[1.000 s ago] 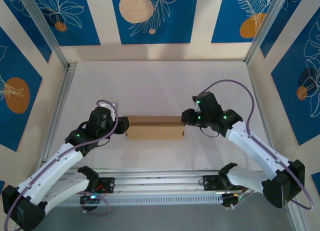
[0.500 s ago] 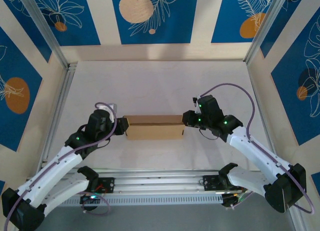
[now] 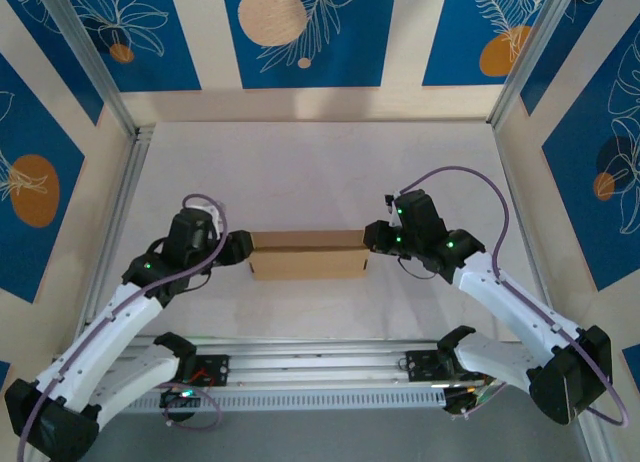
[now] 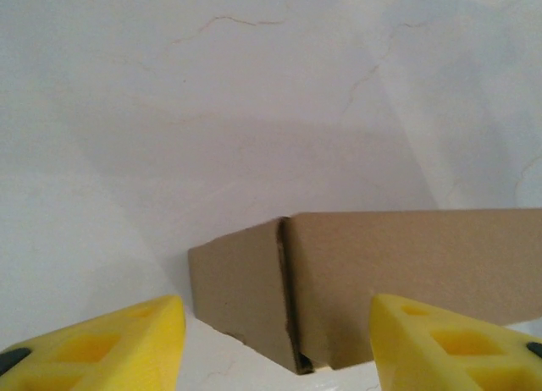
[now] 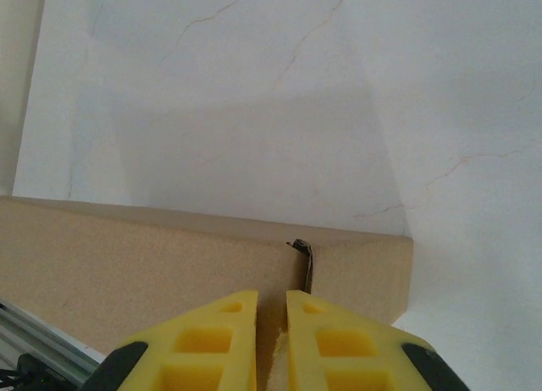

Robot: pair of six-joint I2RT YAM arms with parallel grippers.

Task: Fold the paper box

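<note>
Evidently late stage. The table [image 3: 320,172] carries the paper box [image 3: 308,255] mid-surface, already box-shaped. Right claw [image 3: 371,238] is pinched nearly closed on its right end. Left claw [image 3: 242,248] is spread wide and empty, just off the left end. Next probably calls for squaring up that gaping left corner.

we find overhead view bright, evenly lit and sharp; white table [image 3: 320,172] reads matte. faint soft shadow along near side of paper box [image 3: 308,256]. in left wrist view we note broad dim grey shadow on table behind box; yellow left fingers [image 4: 102,344] blurred at bottom edge. right wrist view: similar shadow wedge, right fingers [image 5: 203,340] soft, cardboard grainy.
</note>
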